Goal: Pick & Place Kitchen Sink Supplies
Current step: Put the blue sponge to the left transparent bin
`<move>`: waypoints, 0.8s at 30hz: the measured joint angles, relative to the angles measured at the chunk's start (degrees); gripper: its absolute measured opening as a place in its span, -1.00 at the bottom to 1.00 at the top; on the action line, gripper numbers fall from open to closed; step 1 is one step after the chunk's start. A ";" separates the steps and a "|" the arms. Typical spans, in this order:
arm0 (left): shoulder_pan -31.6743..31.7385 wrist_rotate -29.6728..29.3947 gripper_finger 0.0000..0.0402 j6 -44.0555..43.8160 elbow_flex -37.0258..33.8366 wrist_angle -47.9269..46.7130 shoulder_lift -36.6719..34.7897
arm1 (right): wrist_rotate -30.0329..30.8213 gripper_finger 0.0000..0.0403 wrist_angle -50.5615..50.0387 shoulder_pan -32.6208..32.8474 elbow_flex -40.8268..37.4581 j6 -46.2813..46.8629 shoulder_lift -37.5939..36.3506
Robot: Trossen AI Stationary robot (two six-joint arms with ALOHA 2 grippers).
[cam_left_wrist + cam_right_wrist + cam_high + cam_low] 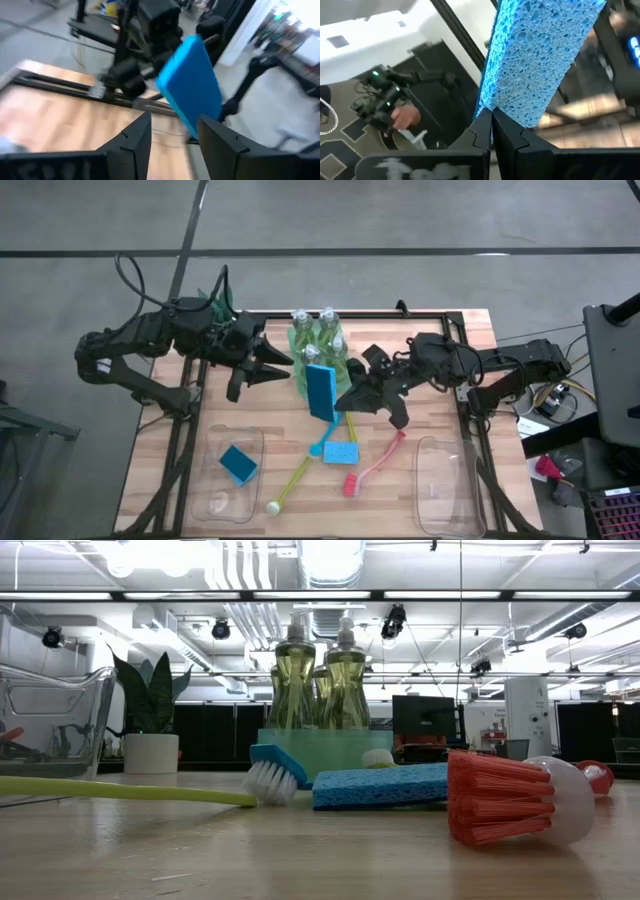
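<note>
My right gripper (343, 401) is shut on a blue sponge (321, 391) and holds it in the air over the middle of the table, in front of the green tray (300, 375) of clear bottles (318, 332). My left gripper (285, 368) stands open just left of that sponge with nothing between its fingers; in the left wrist view the sponge (192, 85) shows beyond the open fingers. A second blue sponge (340, 452) lies flat on the table and a third (238, 464) lies in the left bin. Yellow (291, 484), red (373, 467) and blue (334, 436) brushes lie on the table. My right gripper pinches the sponge's end (506, 111) between its two fingers, which come level from the table's right side. The foam is squeezed thin where the fingers meet. The sponge stands out beyond the fingertips, lifted clear of the table.
Clear bins stand at the near left (215, 500) and the near right (445, 490). A small potted plant (150, 710) stands at the far left, behind my left arm. The red brush head (500, 798) and the flat sponge (380, 785) lie near the front edge.
</note>
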 joint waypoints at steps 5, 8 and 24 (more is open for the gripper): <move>0.62 6.40 -0.23 -8.13 -0.02 4.83 0.55 | 0.89 -0.96 7.18 -0.21 0.00 -5.47 0.26; 1.14 7.29 -0.15 -13.16 -0.08 9.38 0.76 | 2.94 -0.96 8.19 -0.47 0.00 -8.72 0.26; 2.63 7.03 0.04 -19.66 -0.09 17.74 4.89 | 4.72 -0.96 13.89 -2.32 0.02 -13.15 1.62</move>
